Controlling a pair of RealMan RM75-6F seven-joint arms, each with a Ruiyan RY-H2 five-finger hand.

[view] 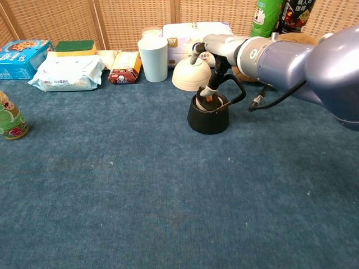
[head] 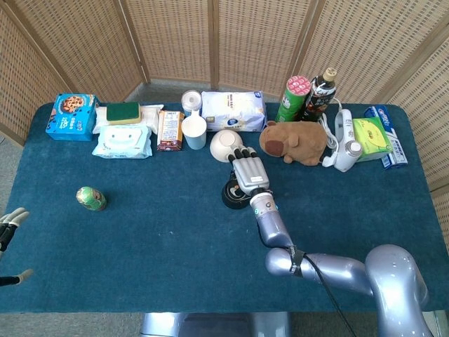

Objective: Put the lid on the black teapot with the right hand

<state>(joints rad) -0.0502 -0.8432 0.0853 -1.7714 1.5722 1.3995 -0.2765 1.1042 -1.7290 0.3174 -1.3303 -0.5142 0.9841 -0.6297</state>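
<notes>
Teapot (view: 208, 116) upright, handle arching right, right hand (head: 249, 173) above lid (view: 208, 98)

Black teapot (head: 229, 195) partly hidden beneath right hand (head: 249, 173); left hand (head: 8, 228) cut by frame edge; grip on lid (view: 208, 100) indiscernible.

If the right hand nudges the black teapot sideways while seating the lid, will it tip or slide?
Probably slide rather than tip: the black teapot looks squat and wide-based. The blue cloth looks napped, so some drag seems likely. The right hand reaches down beside its raised handle, so catching it could jerk the pot.
</notes>
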